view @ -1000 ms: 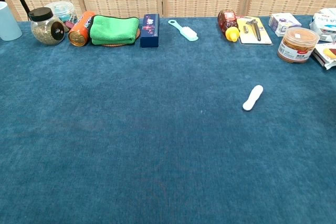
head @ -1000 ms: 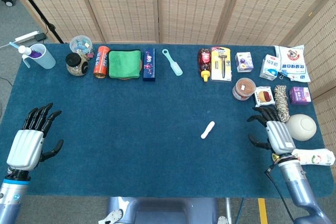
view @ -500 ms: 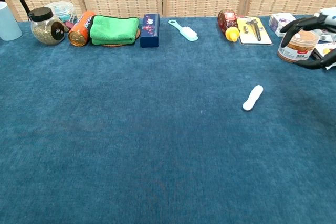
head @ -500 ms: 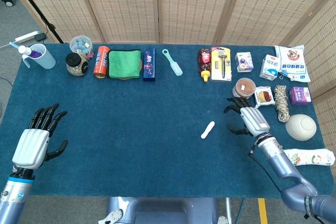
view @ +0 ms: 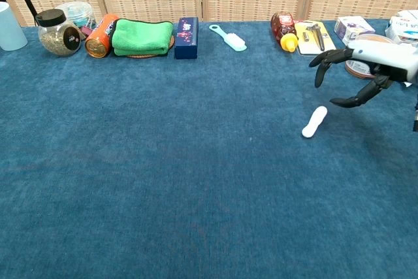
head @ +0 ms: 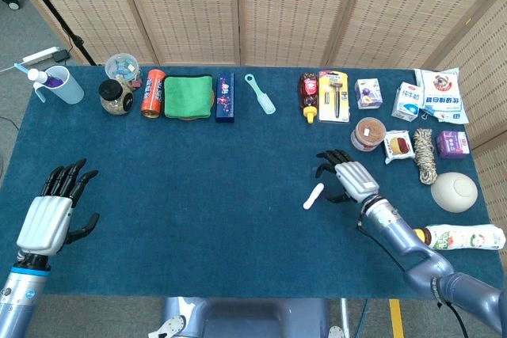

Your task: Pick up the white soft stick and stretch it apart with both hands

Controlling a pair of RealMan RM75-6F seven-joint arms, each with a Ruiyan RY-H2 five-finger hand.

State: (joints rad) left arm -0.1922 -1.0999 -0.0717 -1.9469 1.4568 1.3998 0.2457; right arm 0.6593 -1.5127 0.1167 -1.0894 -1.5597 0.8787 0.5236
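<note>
White soft stick [head: 314, 195], short and rounded at both ends, lies flat on the blue cloth-covered table [head: 198, 195], right of centre and untouched. Just to its right the right hand [head: 346, 178] hovers above the cloth, fingers spread and empty, palm down. The left hand [head: 54, 213] sits near the table's left edge, well apart from the stick, fingers spread, holding nothing

Both views are bright and evenly lit from overhead, with no glare. Shadows are faint: a soft one lies under the right hand [view: 366, 70] at three o'clock in the chest view. Focus is sharp throughout. The table [head: 198, 195] edges bow slightly toward the head view's corners.
</note>
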